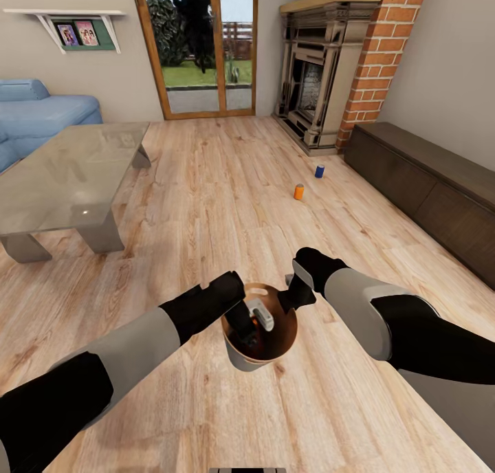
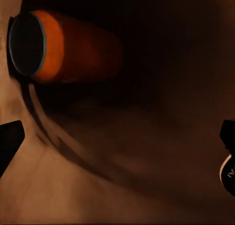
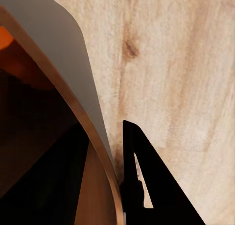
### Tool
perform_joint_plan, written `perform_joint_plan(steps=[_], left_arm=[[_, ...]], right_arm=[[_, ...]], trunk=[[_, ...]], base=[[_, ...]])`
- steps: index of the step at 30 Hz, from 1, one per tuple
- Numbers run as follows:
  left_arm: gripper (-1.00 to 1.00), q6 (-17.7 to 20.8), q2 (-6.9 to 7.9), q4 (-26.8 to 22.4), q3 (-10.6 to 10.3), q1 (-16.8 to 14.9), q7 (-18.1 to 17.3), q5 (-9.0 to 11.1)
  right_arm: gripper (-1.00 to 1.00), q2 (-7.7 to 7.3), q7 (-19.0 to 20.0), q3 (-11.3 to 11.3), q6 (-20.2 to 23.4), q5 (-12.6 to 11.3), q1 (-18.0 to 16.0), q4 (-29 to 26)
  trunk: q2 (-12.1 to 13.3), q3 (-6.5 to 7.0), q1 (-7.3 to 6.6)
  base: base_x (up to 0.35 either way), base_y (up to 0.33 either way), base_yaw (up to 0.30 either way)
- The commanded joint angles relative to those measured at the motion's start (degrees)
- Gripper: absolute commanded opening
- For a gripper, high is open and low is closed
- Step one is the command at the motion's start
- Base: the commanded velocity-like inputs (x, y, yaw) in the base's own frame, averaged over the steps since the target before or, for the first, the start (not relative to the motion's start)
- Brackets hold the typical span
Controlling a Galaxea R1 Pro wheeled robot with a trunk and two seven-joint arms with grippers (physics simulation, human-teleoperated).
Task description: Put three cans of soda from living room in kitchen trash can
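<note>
The living room is seen from the head view, with a wood floor [image 1: 227, 184] spread across it. A blue sofa [image 1: 34, 115] is placed at the far left, and a glass-topped low table [image 1: 69, 177] stands in front of it. A red-brick fireplace [image 1: 330, 67] is set against the far wall beside a wood-framed glass door [image 1: 199, 47], and a long dark low cabinet [image 1: 426, 184] runs along the right wall.

The tash can [image 1: 265, 346] is held above the floor between both arms, close to the robot. Its rim is gripped by the right gripper [image 1: 297, 298]; in the right wrist view the wall [image 3: 73, 87] is clamped between the two fingers [image 3: 142, 186], one inside and one outside. The left gripper [image 1: 249, 322] is lowered into the bucket's mouth, and its fingertips [image 2: 10, 144] are seen spread wide apart with nothing between them.

Inside the bucket a dark reddish can [image 2: 63, 46] is lying on its side against the coppery wall, apart from the released fingers.

Two more cans are standing upright on the floor well ahead, near the fireplace and the cabinet: an orange can [image 1: 298, 192] and, just beyond it, a blue can [image 1: 320, 171], the two set near each other but not touching.
</note>
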Motion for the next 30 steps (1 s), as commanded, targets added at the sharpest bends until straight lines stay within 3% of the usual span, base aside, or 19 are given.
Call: perform_joint_plan(steps=[1, 9, 11, 12, 13, 14, 17, 19, 21, 23, 24, 25, 27, 30], left_arm=[[1.0, 0.0, 0.05, -0.01, 0.0, 0.0, 0.0, -0.15], [1.0, 0.0, 0.52, -2.36, 0.48, 0.03, -0.46, -0.47], [1.0, 0.0, 1.57, -5.45, 0.69, 0.06, -0.67, -0.35], [1.0, 0.0, 3.8, -10.16, 0.84, 0.08, -0.78, -0.11], [1.0, 0.0, 4.67, -11.93, 0.88, 0.08, -0.84, 0.0], [1.0, 0.0, 6.51, -15.39, 1.03, 0.09, -1.01, 0.27], [1.0, 0.0, 9.16, -19.86, 2.54, 0.09, -1.42, 1.36], [1.0, 0.0, 11.57, -23.14, 5.84, 0.09, -1.77, 3.04], [1.0, 0.0, 15.32, -27.83, 11.66, 1.03, -2.05, 4.93], [1.0, 0.0, 16.89, -30.08, 14.72, 1.77, -2.11, 5.27], [1.0, 0.0, 18.5, -32.4, 18.8, 2.76, -2.21, 5.5], [1.0, 0.0, 19.24, -33.43, 21.24, 3.41, -2.32, 5.61], [1.0, 0.0, 21.12, -35.81, 31.91, 6.59, -3.13, 5.78], [1.0, -0.93, 21.82, -36.16, 38.98, 9.28, -3.46, 5.47]], right_arm=[[-1.0, 0.0, 0.07, -1.52, 0.09, -1.57, -0.03, -0.01], [-1.0, -0.42, 0.07, -1.52, 0.09, -1.51, 0.01, -0.01], [-1.0, -0.55, 0.07, -1.48, 0.09, -1.53, 0.02, -0.01], [-1.0, -0.62, 0.07, -1.47, 0.09, -1.54, 0.03, -0.01], [-1.0, -0.63, 0.07, -1.48, 0.09, -1.53, 0.03, -0.01], [-1.0, -0.65, 0.07, -1.48, 0.09, -1.53, 0.03, -0.01], [-1.0, -0.67, 0.07, -1.46, 0.09, -1.52, 0.03, -0.01], [-1.0, -0.68, 0.07, -1.44, 0.09, -1.52, 0.03, -0.01], [-1.0, -0.7, 0.07, -1.44, 0.09, -1.52, 0.03, -0.01], [-1.0, -0.73, 0.07, -1.43, 0.09, -1.52, 0.03, -0.01], [-1.0, -0.73, 0.07, -1.43, 0.09, -1.52, 0.03, -0.01], [-1.0, -0.74, 0.07, -1.43, 0.09, -1.52, 0.03, -0.01], [-1.0, -0.76, 0.07, -1.48, 0.09, -1.55, 0.03, -0.01], [-1.0, -0.86, 0.07, -1.56, 0.09, -1.58, 0.03, 0.02]], trunk=[[0.0, 0.01, 0.0], [0.0, 0.01, 0.0], [0.0, 0.01, 0.0], [0.0, 0.01, 0.0], [0.0, 0.01, 0.0], [0.0, 0.01, 0.0], [0.0, 0.01, 0.0], [0.0, 0.01, 0.0], [0.0, 0.01, 0.0], [0.0, 0.01, 0.0], [0.0, 0.01, 0.0], [0.0, 0.01, 0.0], [0.0, 0.01, 0.0], [0.0, 0.01, 0.0]], base=[[0.0, 0.0, 0.0], [0.0, 0.0, 0.0], [0.0, 0.0, 0.0], [0.0, 0.0, 0.0], [0.0, 0.0, 0.0], [0.0, 0.0, 0.0], [0.0, 0.0, 0.0], [0.0, 0.0, 0.0], [0.0, 0.0, 0.0], [0.0, 0.0, 0.0], [0.0, 0.0, 0.0], [0.0, 0.0, 0.0], [0.0, 0.0, 0.0], [0.0, 0.0, 0.0]])
